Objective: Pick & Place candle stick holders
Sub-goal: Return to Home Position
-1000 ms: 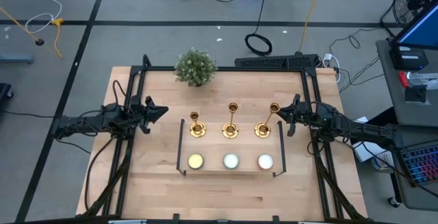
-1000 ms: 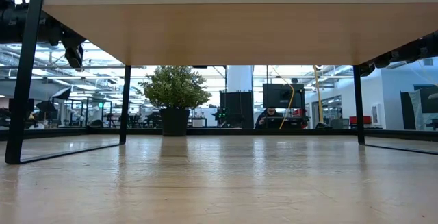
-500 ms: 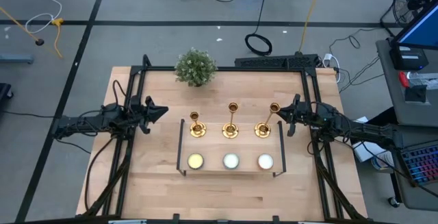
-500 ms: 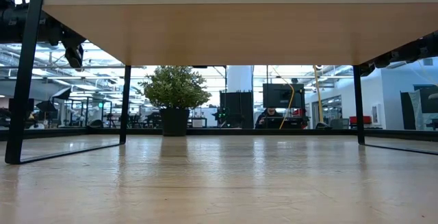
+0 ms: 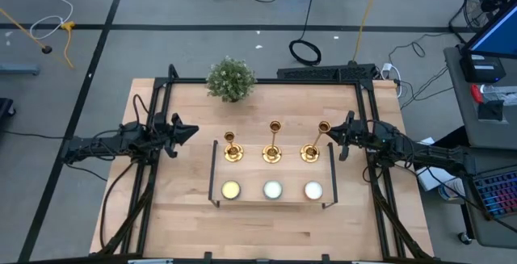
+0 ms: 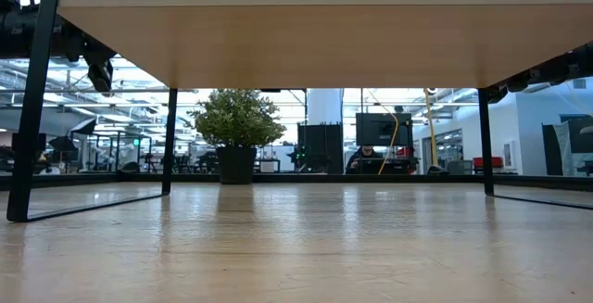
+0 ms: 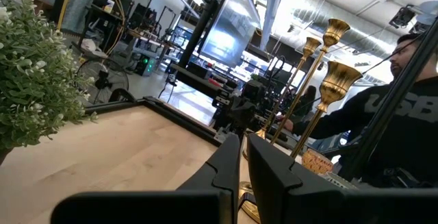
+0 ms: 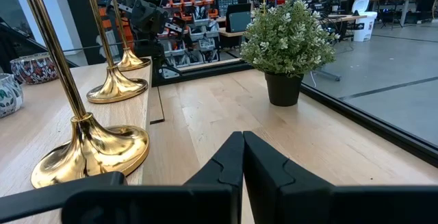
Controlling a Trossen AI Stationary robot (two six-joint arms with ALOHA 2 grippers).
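- Nothing has moved: left tool (image 5: 192, 130) and right tool (image 5: 329, 138) flank the shelf (image 5: 251, 175), both pinched shut, empty.
- Three candle stick holders (image 5: 273, 152) stand along it, centre frame.
- Low view's shelf board nearly hides them.

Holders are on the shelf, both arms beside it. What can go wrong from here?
1. The right gripper, shut, sits close beside the top cup of the right candle stick holder. A swing toward the shelf would likely tip it.
2. All three candle stick holders have thin stems on small bases. A bump on the shelf frame from the left gripper, also shut, could topple them onto the candles.
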